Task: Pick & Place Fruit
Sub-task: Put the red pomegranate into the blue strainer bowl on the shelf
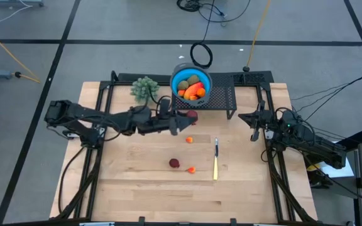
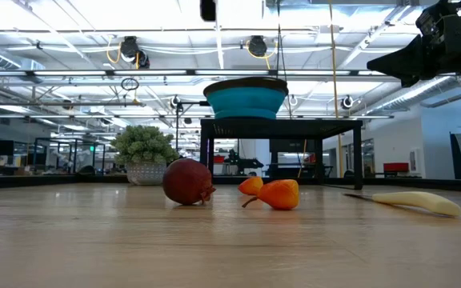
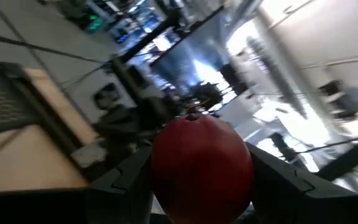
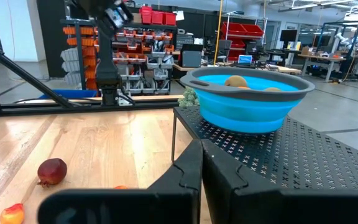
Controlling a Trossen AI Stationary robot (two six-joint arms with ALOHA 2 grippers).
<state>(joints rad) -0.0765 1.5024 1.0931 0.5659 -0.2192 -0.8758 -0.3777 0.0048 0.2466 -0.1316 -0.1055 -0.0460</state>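
Left gripper (image 1: 184, 120) raised over mid-table, fingers (image 3: 123, 180) clamped on a dark red round toy fruit (image 3: 201, 167). Just beyond it: blue collapsible bowl (image 1: 191, 83) on a black mesh stand (image 1: 222, 97), already holding orange and brownish-green fruit. Below and nearer: another dark red fruit (image 1: 175, 163), two tiny orange ones (image 1: 191, 169). Right gripper (image 1: 254, 127) closed tight, empty, parked well off to the side.

Grey floor (image 1: 124, 25); bright ceiling lights (image 2: 94, 12)

Looks like an industrial lab or workshop: open ceiling trusses (image 2: 94, 76) with strip lights, racks of red parts bins (image 4: 160, 15), workstations with monitors (image 4: 246, 60).
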